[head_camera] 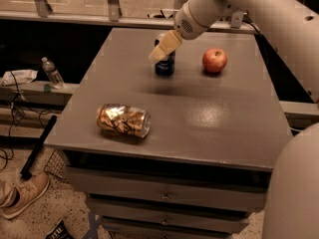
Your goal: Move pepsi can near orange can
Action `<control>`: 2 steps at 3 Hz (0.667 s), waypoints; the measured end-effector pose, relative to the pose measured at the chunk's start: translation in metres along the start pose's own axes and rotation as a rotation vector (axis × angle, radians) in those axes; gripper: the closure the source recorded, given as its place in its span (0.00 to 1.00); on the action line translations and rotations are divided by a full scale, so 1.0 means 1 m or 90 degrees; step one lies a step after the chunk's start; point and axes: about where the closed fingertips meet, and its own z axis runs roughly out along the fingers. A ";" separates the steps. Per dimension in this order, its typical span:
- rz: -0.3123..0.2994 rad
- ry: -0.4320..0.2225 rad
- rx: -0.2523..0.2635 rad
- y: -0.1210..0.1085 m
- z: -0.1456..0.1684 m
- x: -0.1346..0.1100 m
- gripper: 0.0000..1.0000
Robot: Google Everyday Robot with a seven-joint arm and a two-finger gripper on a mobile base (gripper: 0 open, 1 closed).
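Camera view: gripper (158,56) at top of pepsi can (165,68), can't tell if it's clamped; an off-centre grip may tip it short of orange can (123,120), well front-left of gripper.

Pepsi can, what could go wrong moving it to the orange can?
The gripper sits over the top of the upright pepsi can; contact that high could tip it. The orange can lies on its side near the front edge of the table, so a bump might roll it off.
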 end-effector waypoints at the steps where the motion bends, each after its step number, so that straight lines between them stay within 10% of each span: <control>1: -0.007 0.008 -0.011 0.004 0.010 -0.002 0.17; 2: -0.010 0.009 -0.021 0.007 0.015 -0.003 0.41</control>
